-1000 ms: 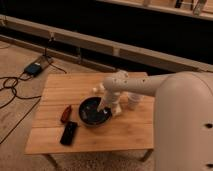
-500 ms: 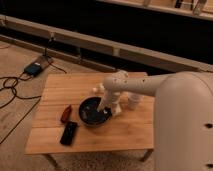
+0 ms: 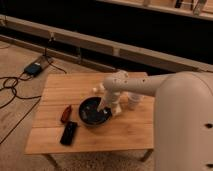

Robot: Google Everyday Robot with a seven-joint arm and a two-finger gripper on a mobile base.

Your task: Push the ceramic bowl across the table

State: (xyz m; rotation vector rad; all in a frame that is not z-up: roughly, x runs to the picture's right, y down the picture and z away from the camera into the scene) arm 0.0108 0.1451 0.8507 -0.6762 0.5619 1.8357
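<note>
Claw point(image 3: 106, 108) apparently touching ceramic bowl point(image 3: 92, 112) on table point(image 3: 75, 86).

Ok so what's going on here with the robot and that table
A white robot arm is reaching down over the wooden table, with its claw at the right rim of the dark ceramic bowl, set to push it. The bowl sits near the middle of the table. A red item and a flat black slab lie to its left, and a small white cup stands to its right.
</note>
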